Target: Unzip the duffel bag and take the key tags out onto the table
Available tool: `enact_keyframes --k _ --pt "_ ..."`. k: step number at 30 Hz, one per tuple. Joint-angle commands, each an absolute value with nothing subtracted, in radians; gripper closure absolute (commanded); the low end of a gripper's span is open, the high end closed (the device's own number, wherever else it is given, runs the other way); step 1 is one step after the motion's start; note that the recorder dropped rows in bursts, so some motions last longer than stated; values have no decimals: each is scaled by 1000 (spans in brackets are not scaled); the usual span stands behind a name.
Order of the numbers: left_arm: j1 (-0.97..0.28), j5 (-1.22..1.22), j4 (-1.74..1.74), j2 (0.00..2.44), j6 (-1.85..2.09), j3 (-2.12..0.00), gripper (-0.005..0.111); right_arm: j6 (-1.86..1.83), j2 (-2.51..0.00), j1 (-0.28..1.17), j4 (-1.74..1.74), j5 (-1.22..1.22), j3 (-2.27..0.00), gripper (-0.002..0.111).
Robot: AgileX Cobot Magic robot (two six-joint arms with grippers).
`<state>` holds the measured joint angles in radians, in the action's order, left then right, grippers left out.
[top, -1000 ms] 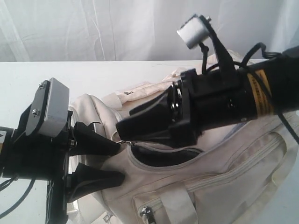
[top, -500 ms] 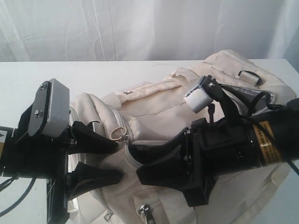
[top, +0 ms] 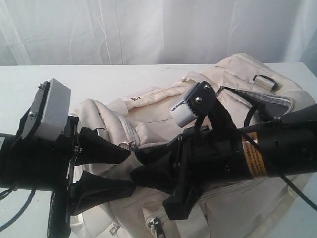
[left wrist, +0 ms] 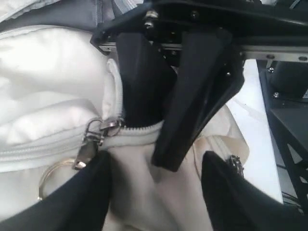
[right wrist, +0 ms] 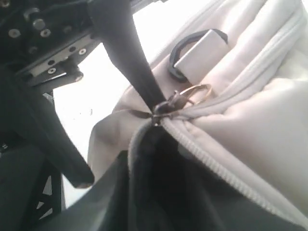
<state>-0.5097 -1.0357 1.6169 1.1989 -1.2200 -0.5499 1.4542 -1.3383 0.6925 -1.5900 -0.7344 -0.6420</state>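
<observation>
The duffel bag (top: 163, 111) lies across the white tabletop (top: 99, 82). Its top zipper is parted beside the zipper pull (left wrist: 98, 132), showing dark lining. My left tool (top: 130, 171) is spread wide, with bunched bag fabric between its fingers, near the pull and its ring (right wrist: 195, 91). My right tool (left wrist: 155, 139) is at the mouth. One finger seems to sit inside the opening and the other outside the zipper tape. I cannot tell whether it is pinching that edge.
</observation>
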Motion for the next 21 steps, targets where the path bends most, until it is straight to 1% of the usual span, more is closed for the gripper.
enact_keyframes --k 1,2,4,8,11,13,15,17,21 --pt "-511 -1023 1572 1185 -1163 -549 48 1441 -1341 698 -1587 -712 -640 104" --pt "-509 -1019 1546 1185 -1135 -551 48 1444 -1341 698 -1621 -712 -640 108" --pt "-509 -1030 1547 1185 -1126 -584 48 1538 -1341 698 -1744 -712 -640 108" --pt "-509 -978 1582 1161 -1126 -647 48 1595 -1341 698 -1744 -750 -625 108" --pt "-509 -853 1637 1140 -1126 -682 48 1595 -1341 698 -1744 -766 -625 108" --pt "-509 -741 1722 1128 -1126 -689 49 1595 -1341 698 -1744 -776 -625 108" --pt "-509 -687 1744 1128 -1142 -685 51 1595 -1341 698 -1744 -789 -625 108" --pt "-509 -702 1744 1128 -1152 -676 53 1595 -1341 698 -1744 -800 -625 108" --pt "-509 -820 1744 1128 -1149 -665 54 1595 -1341 698 -1744 -793 -625 108"
